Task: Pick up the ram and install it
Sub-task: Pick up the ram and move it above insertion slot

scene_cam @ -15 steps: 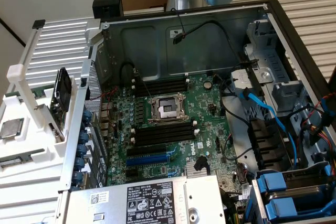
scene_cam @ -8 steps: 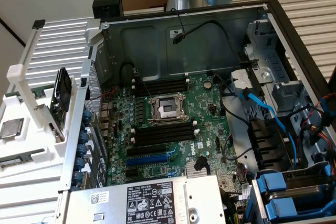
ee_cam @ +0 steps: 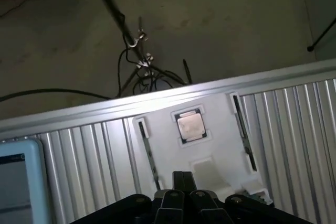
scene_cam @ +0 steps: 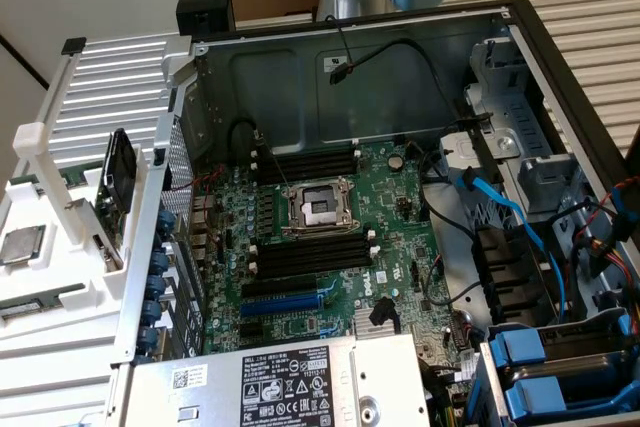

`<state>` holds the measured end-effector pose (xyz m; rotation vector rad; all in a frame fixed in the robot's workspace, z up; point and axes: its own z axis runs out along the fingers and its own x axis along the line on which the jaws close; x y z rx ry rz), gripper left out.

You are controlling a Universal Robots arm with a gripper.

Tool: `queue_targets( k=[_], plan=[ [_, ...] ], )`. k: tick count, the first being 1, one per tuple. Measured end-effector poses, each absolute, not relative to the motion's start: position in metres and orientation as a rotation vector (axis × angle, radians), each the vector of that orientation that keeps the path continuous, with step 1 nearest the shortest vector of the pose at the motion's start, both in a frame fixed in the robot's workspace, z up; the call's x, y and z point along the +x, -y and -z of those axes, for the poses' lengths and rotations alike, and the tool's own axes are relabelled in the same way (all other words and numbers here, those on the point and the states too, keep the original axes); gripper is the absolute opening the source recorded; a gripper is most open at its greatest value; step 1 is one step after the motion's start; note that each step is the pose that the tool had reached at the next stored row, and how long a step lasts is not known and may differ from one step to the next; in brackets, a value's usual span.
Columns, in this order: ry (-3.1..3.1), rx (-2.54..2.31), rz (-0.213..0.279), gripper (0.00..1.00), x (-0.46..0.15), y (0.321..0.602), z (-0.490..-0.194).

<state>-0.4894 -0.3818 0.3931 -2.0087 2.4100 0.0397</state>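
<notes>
I am hovering over the white plastic tray (ee_cam: pixel 220 129), which is holding one square silver processor chip (ee_cam: pixel 190 125) and two long green ram sticks (scene_cam: pixel 28 305). I cannot tell my black gripper's (ee_cam: pixel 181 184) state. The open grey metal case (scene_cam: pixel 290 77) is holding one green motherboard (scene_cam: pixel 400 237).
</notes>
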Motion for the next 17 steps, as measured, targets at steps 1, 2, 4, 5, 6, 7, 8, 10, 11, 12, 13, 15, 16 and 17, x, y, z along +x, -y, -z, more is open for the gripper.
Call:
queue_targets(
  k=[1,2,4,5,6,7,8,10,11,12,13,15,16,17],
  plan=[
    [-2.392,-2.030,-0.040,0.11,-0.4894,0.3818,-0.3931],
    [-2.374,-2.052,-0.040,0.11,-0.4894,0.3818,-0.3930],
    [-2.335,-2.096,-0.040,0.11,-0.4894,0.3818,-0.3931],
    [-2.316,-2.118,-0.040,0.11,-0.4894,0.3818,-0.3931],
    [-2.296,-2.139,-0.038,0.11,-0.4894,0.3818,-0.3931],
    [-2.277,-2.156,-0.035,0.11,-0.4893,0.3818,-0.3932],
    [-2.259,-2.172,-0.032,0.11,-0.4894,0.3818,-0.3932],
    [-2.223,-2.198,-0.021,0.11,-0.4894,0.3819,-0.3931],
    [-2.204,-2.209,-0.013,0.11,-0.4894,0.3820,-0.3931],
    [-2.189,-2.217,-0.005,0.11,-0.4894,0.3820,-0.3930],
    [-2.174,-2.226,0.001,0.11,-0.4893,0.3822,-0.3930],
    [-2.153,-2.242,0.006,0.11,-0.4891,0.3827,-0.3931],
    [-2.145,-2.249,0.006,0.11,-0.4889,0.3830,-0.3930],
    [-2.139,-2.254,0.007,0.11,-0.4889,0.3833,-0.3928]
  ],
)
